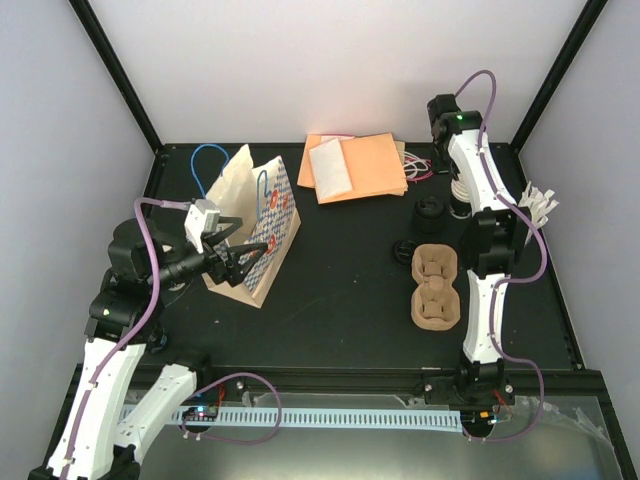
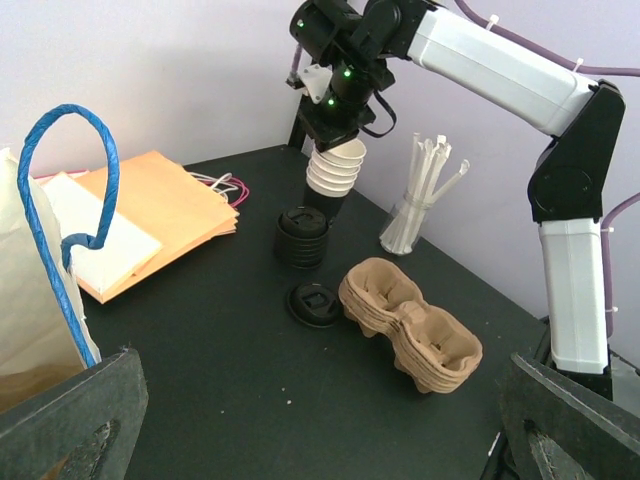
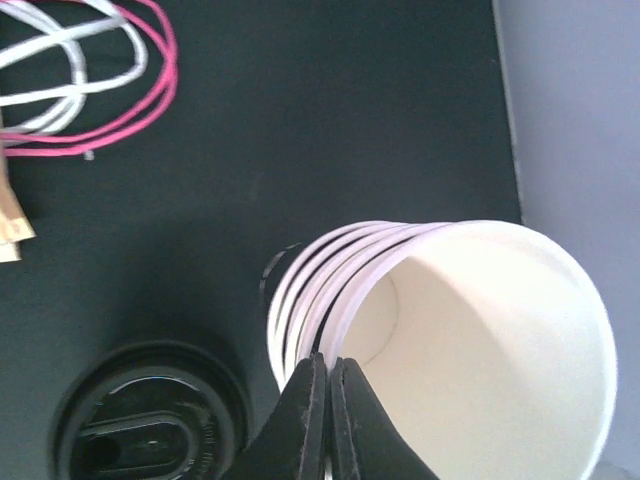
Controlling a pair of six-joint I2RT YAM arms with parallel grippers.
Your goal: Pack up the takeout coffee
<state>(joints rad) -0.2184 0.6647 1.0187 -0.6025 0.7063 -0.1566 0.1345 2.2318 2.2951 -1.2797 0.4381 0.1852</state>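
Note:
No lidded takeout coffee shows in any view. A stack of nested cream cups (image 2: 334, 172) stands at the back right, and my right gripper (image 3: 328, 366) is shut on the rim of its top cup (image 3: 480, 340), one finger inside and one outside. From the left wrist view the right gripper (image 2: 335, 132) comes down onto the stack from above. A pile of black lids (image 2: 302, 237) stands beside the stack, with a single black lid (image 2: 315, 304) lying in front. My left gripper (image 1: 245, 262) is open at the mouth of the patterned paper bag (image 1: 262, 222), holding nothing.
A brown pulp cup carrier (image 1: 436, 288) lies right of centre. Wrapped straws in a glass (image 2: 415, 210) stand by the right wall. Orange envelopes (image 1: 355, 165) lie at the back, with pink and white cords (image 3: 90, 80) beside them. The bag's blue handle (image 2: 60, 200) arches near my left wrist.

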